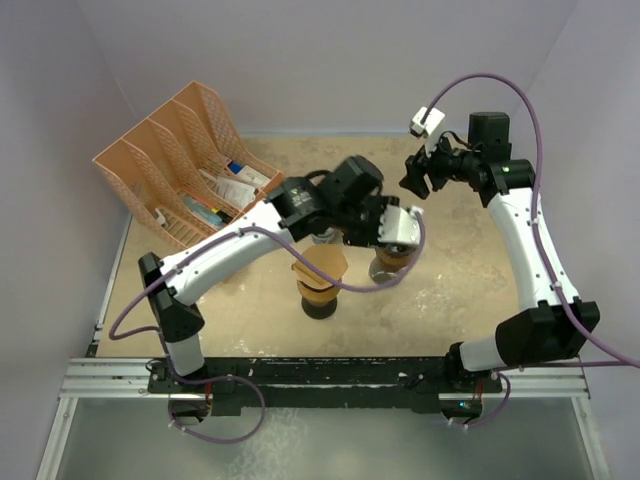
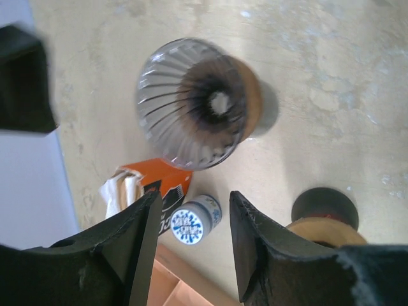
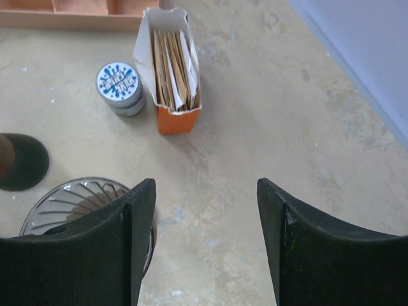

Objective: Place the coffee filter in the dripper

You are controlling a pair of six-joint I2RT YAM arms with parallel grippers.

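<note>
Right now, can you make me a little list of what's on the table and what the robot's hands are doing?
glass dripper: upright on the table, no paper showing inside
filters: brown, standing in the open orange box
round tin: right beside the orange box
dark-based thing: near the glass dripper, brown on top; cannot tell what it is
left gripper: open, empty, above the glass dripper
right gripper: open, empty, up above the table
orange rack: back left corner

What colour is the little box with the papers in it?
The box is orange, white near the top; clearest in the right wrist view.
</note>
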